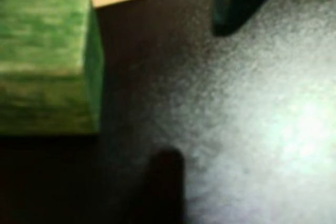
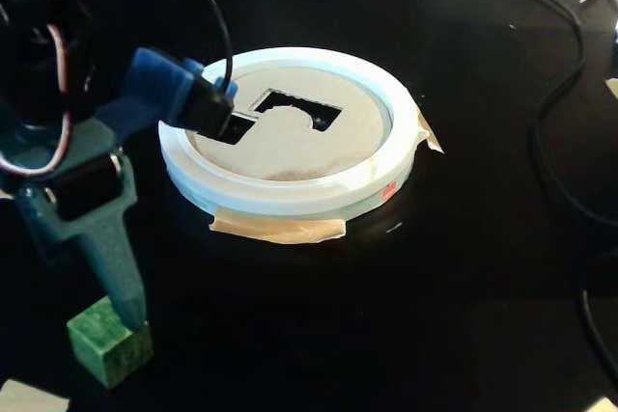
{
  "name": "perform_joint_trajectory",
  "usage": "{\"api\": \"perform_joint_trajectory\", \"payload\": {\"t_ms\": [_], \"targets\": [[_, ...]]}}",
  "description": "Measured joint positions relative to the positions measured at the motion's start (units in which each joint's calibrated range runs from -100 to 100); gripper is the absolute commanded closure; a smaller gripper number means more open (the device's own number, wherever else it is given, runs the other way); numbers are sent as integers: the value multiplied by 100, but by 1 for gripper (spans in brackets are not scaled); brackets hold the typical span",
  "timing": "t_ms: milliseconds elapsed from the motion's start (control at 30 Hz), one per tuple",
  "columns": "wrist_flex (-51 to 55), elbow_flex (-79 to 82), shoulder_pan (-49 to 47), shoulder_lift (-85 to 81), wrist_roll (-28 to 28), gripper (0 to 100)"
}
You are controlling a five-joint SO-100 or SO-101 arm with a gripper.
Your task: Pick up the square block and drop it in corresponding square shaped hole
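My pincer (image 2: 130,320) is spread beside the square block (image 2: 108,341); closing now could nudge it away

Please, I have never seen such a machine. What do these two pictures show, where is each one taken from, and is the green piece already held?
The teal machine is a small robot arm; its gripper has two fingers. The fixed view looks from the side at a black table. On it stands a white ring around a cardboard disc with dark cutouts. The wrist view comes from a camera on the arm, very close and blurred. The green block rests on the table, one finger touching it. I cannot tell whether it is gripped.
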Motion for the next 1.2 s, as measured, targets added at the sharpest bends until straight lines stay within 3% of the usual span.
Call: {"api": "perform_joint_trajectory", "payload": {"t_ms": [367, 467, 567, 633, 733, 967, 1133, 1200], "targets": [[-524, -10, 30, 776, 0, 13], [-553, -10, 20, 802, 0, 22], [-553, -10, 20, 802, 0, 42], [-553, -10, 20, 802, 0, 50], [-553, -10, 20, 802, 0, 55], [-553, -10, 20, 802, 0, 55], [-553, -10, 20, 802, 0, 69], [-553, -10, 20, 802, 0, 70]]}}
